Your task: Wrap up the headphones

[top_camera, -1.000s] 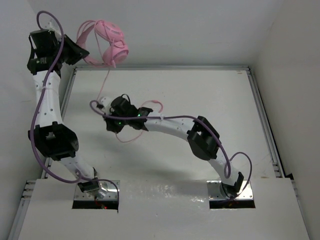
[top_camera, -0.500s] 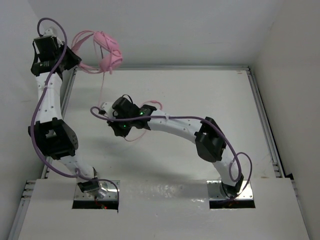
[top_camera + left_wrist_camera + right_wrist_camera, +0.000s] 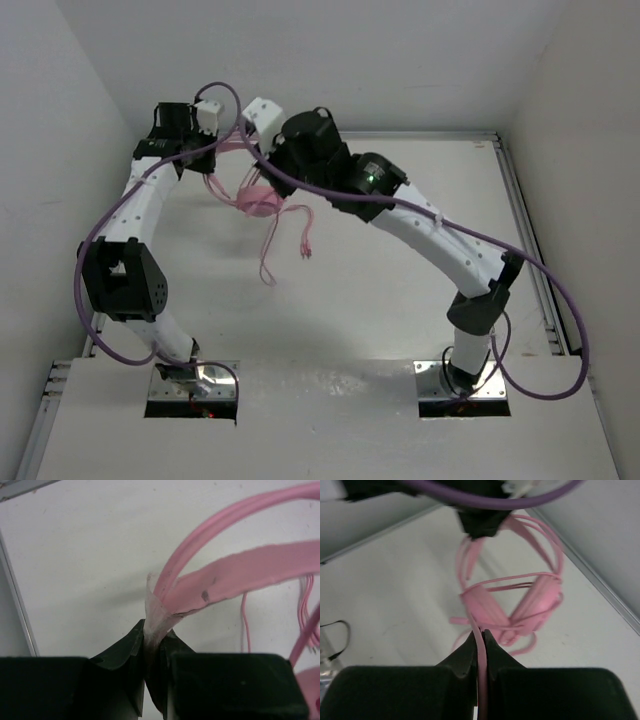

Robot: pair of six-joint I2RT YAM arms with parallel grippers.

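Table (image 3: 400, 300): white, flat, below the right gripper (image 3: 480, 639).
Edge rail (image 3: 528, 250): metal strip along its border.
Cord (image 3: 268, 262): loops hang under that gripper; contact with the table unclear.

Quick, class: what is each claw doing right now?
Left claw: closed on the pink headband.
Right claw: closed on the pink cord.

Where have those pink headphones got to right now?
In the overhead view the headphones hang above the table's far-left part, between the two arms: the left hand pinches the headband, and the right hand pinches the cord.
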